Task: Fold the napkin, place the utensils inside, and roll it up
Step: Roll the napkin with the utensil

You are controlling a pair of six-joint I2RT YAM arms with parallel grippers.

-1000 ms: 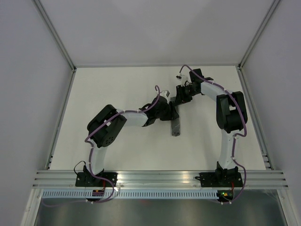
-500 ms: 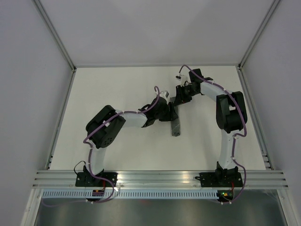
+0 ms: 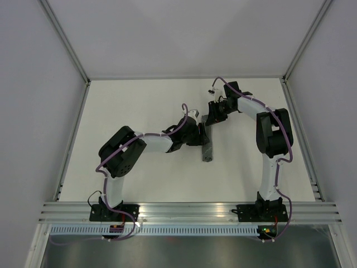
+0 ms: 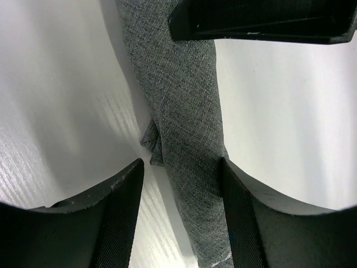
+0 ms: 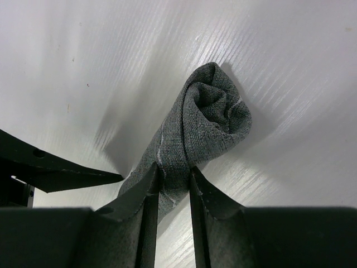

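Our right claw point(image 5: 170, 187) pinched the far end of the dark grey felt-like napkin point(image 3: 207, 149), which lay tightly rolled at the middle of the white bench point(image 3: 139, 106). Our left claw point(image 4: 181, 167) straddled its middle, spread wide. We judged the finish called for even pressure and a slow release, lest the roll unwind.

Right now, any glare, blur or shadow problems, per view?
Top external: even light, sharp, napkin small, partly hidden. Left wrist: napkin weave sharp, left fingers out of focus, glare on the table. Right wrist: streaky table glare, dark shadow beside the napkin, right fingers soft.
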